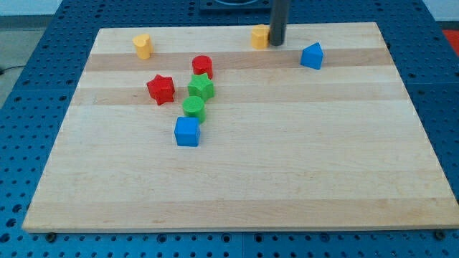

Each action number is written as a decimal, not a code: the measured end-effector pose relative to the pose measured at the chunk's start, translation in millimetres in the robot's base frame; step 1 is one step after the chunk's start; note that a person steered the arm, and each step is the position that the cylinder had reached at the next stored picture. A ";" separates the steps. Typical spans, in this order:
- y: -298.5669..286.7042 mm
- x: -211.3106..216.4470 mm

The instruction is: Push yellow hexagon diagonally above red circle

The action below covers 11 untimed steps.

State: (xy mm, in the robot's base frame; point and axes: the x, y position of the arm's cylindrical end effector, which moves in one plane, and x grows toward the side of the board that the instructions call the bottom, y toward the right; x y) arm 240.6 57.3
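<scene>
The yellow hexagon (259, 36) sits near the board's top edge, a little right of centre. My tip (277, 44) stands right against its right side. The red circle (202, 65) lies lower and to the left of the hexagon, in the upper left-centre of the board. A green star (201, 87) sits directly below the red circle, touching it or nearly so.
A second yellow block (143, 46) sits at the top left. A red star (161, 89) lies left of the green star. A green circle (193, 108) and a blue cube (187, 132) continue the column downward. A blue block (312, 56) lies right of my tip.
</scene>
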 end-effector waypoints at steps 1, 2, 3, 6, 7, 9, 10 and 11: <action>-41.2 0.3; -23.8 -26.2; -24.3 -45.6; -100.8 -31.6; -104.3 -20.1; -124.6 -21.0; -172.4 -18.5; -131.8 14.5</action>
